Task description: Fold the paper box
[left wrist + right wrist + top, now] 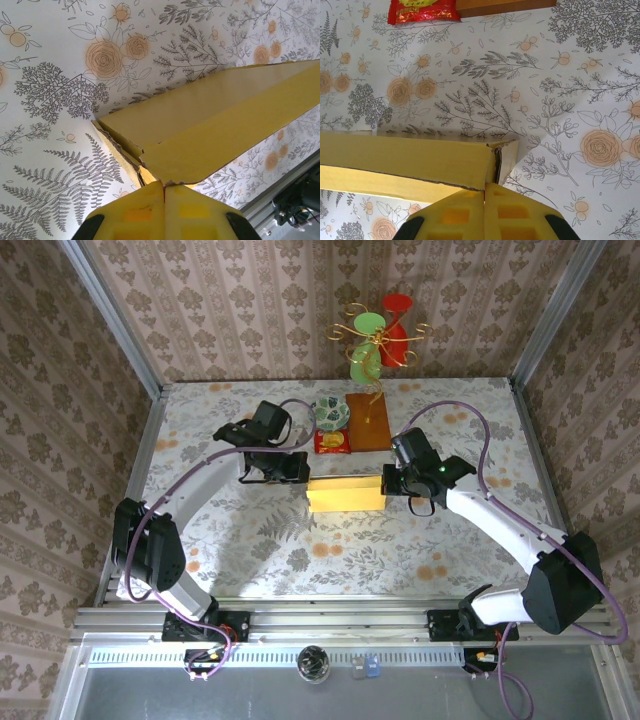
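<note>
The paper box [345, 493] is a yellow, shallow rectangular box lying in the middle of the floral table, its lid flap down. My left gripper [298, 472] is shut at the box's left end. In the left wrist view its closed tips [164, 184] touch the edge of the lid flap of the box [215, 115], where torn side flaps show. My right gripper [388, 483] is shut at the right end. In the right wrist view its closed tips [484, 186] press against the end corner of the box [405, 157], with no cardboard seen between the fingers.
Behind the box lie a small red packet [333, 443], an orange-brown board [368, 420] and a patterned bowl [331, 413]. A gold wire stand with green and red cups [380, 335] rises at the back. The metal rail [280, 200] marks the table's near edge.
</note>
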You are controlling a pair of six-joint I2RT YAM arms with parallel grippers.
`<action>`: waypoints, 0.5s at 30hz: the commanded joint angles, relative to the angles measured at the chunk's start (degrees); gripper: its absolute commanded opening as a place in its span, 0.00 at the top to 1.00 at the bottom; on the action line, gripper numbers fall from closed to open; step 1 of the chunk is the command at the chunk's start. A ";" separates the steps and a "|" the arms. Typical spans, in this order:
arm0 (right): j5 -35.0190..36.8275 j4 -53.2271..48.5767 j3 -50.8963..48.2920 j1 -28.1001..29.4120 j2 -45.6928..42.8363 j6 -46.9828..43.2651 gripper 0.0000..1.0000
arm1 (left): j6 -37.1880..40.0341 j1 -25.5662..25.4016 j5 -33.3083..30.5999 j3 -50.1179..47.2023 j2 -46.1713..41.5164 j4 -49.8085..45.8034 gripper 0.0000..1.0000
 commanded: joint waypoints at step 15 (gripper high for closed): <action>-1.18 -0.44 0.35 0.56 1.17 0.87 1.00 | 1.35 -0.33 3.05 -5.42 -1.17 3.88 1.00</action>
